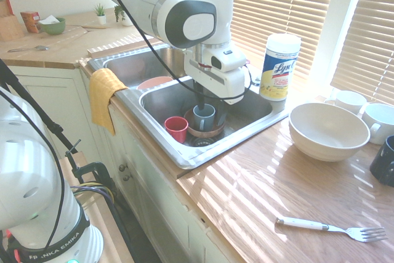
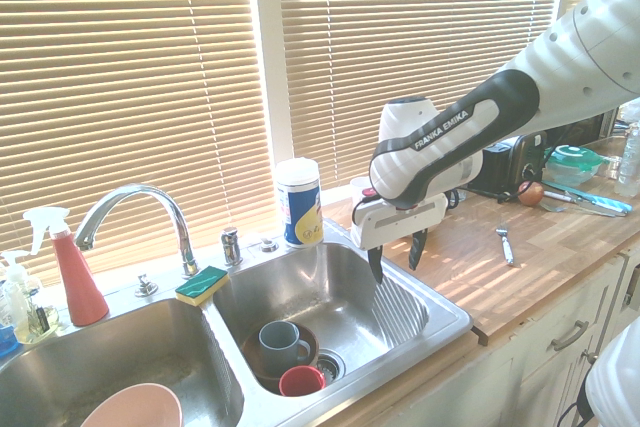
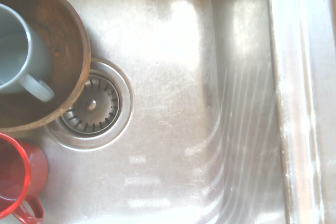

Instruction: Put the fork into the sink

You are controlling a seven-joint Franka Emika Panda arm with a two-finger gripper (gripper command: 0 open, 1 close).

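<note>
Nearest, on the wooden counter (image 1: pixel 258 195), lies the fork (image 1: pixel 329 227), well apart from the sink (image 1: pixel 184 155). Farther left, the gripper (image 2: pixel 397 259) hangs over the sink's basin, fingers apart and empty.

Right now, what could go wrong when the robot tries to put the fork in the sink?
1. The fork lies flat on the counter, far from the gripper, whose jaws hang open and empty over the sink. A thin, flat fork might slip from the pinch.
2. The blue mug and red cup sit in that basin. A dropped fork might hit them.
</note>
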